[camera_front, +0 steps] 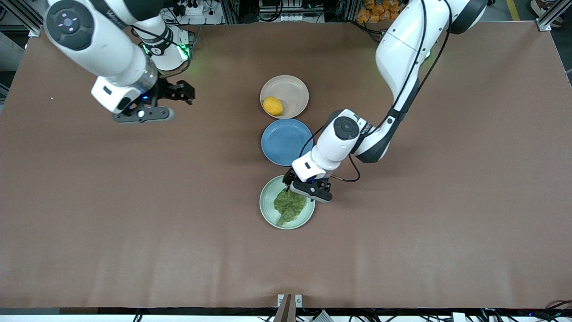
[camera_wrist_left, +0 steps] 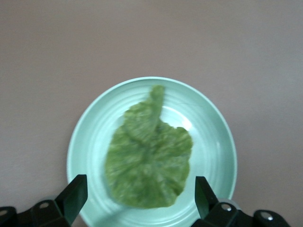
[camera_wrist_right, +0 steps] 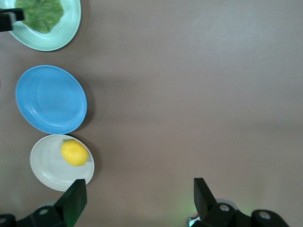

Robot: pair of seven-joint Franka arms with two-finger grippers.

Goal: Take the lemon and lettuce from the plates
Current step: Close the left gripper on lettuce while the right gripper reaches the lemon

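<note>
The lemon (camera_front: 273, 106) lies on the beige plate (camera_front: 292, 89). The lettuce (camera_front: 289, 205) lies flat on the mint green plate (camera_front: 267, 209), nearer to the front camera. My left gripper (camera_front: 307, 185) hangs open and empty just above the lettuce, over the mint plate's edge toward the blue plate. In the left wrist view the lettuce (camera_wrist_left: 149, 161) fills the middle of the mint plate (camera_wrist_left: 215, 137), and the gripper (camera_wrist_left: 139, 198) spans the leaf's wide end. My right gripper (camera_front: 180, 92) is open and empty over bare table toward the right arm's end. The right wrist view shows the lemon (camera_wrist_right: 74, 152) beside that gripper (camera_wrist_right: 139, 198).
An empty blue plate (camera_front: 286, 141) sits between the beige and mint plates, all three in a row at the table's middle. The right wrist view shows the blue plate (camera_wrist_right: 51, 99), the beige plate (camera_wrist_right: 45, 172) and the mint plate (camera_wrist_right: 64, 35). Brown table surrounds them.
</note>
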